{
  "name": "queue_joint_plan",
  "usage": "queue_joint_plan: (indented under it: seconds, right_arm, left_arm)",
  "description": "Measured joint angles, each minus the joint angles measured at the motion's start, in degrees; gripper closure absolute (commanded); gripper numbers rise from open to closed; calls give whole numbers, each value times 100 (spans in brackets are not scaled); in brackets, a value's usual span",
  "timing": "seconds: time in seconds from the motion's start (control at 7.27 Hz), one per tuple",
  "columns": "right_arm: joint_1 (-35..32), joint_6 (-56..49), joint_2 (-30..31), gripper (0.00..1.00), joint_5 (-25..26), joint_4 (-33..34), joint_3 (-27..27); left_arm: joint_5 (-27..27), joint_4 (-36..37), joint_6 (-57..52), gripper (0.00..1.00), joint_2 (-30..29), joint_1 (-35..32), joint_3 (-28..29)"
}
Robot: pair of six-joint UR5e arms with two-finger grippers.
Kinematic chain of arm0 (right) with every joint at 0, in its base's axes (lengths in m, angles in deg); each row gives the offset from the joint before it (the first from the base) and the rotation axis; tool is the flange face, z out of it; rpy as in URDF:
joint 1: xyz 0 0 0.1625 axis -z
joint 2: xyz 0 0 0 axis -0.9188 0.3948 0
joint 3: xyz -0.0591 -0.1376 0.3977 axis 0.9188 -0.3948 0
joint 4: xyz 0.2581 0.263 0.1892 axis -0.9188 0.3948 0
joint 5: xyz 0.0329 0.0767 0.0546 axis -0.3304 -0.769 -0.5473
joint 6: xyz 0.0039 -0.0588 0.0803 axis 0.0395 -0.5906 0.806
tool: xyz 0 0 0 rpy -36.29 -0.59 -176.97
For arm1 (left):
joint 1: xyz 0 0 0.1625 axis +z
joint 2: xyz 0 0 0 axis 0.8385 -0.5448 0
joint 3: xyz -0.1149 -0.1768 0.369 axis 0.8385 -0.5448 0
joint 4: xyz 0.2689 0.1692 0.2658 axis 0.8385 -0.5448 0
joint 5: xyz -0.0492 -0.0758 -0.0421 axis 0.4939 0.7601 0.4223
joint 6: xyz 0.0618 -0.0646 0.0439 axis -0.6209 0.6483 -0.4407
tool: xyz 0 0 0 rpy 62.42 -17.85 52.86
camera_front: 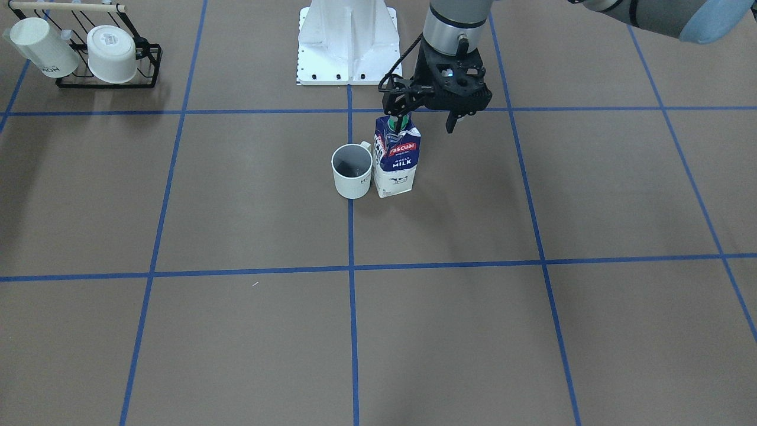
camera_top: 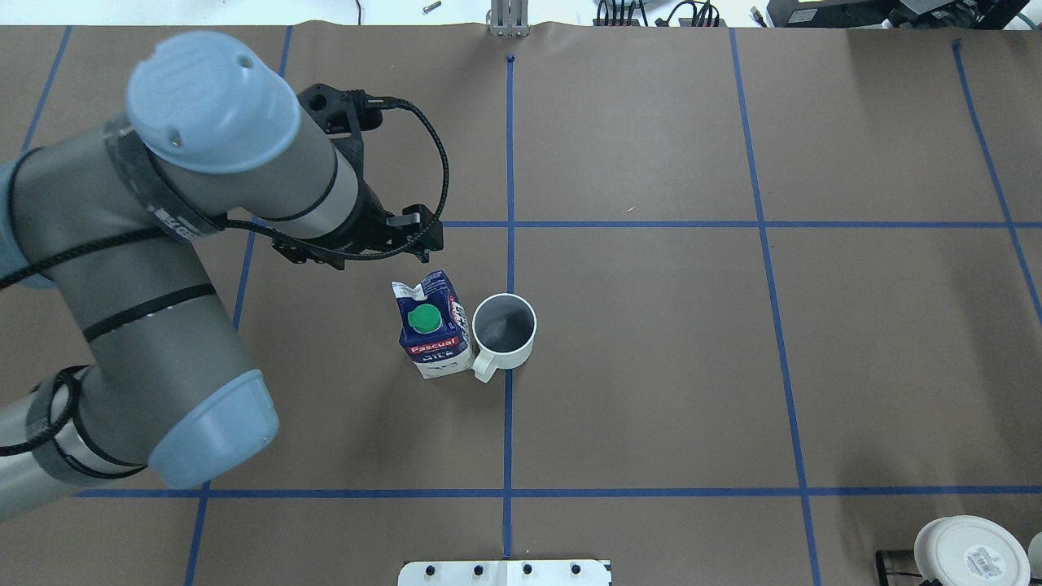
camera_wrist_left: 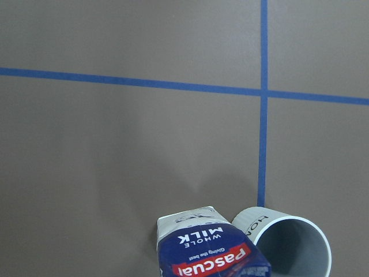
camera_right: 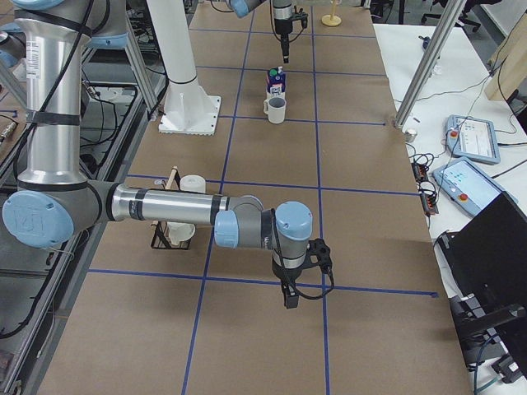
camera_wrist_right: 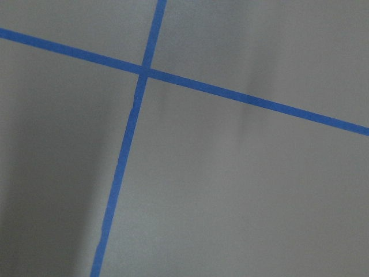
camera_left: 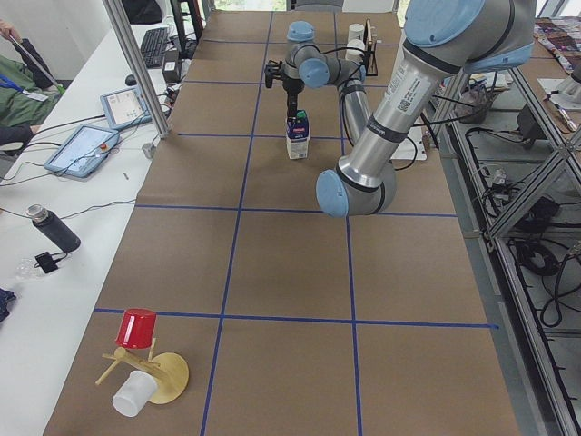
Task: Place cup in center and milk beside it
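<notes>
The white cup (camera_front: 352,171) stands upright on the central blue tape line (camera_front: 350,236), its dark inside showing; it also shows in the overhead view (camera_top: 505,325). The milk carton (camera_front: 396,157) stands upright right beside it, on my left side, green cap on top (camera_top: 435,325). My left gripper (camera_front: 427,123) is open and empty, hovering just above and behind the carton's top. In the left wrist view the carton (camera_wrist_left: 210,248) and cup (camera_wrist_left: 291,242) sit at the bottom edge. My right gripper (camera_right: 290,296) hangs far off over bare table; I cannot tell its state.
A black rack (camera_front: 109,80) with white cups stands at the table corner on my right. The white robot base (camera_front: 349,41) is behind the cup. A wooden stand with a red cup (camera_left: 136,327) is at the far left end.
</notes>
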Motion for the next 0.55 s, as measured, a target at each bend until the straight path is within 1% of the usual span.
queue_joint_plan:
  seconds: [0.28,0.41,0.55]
  right_arm:
    - [0,8,5,0,0,-6,-71]
    - [0,10,8,0,0,-7,-92]
    - [0,10,12,0,0,-7,-107]
  left_arm:
    - [312,60,-1342,2,724,-638,-211]
    - [434,63,-2013,2,1117,-1076,-220]
    - [770,67,-2941,2,1509,-1717,-121]
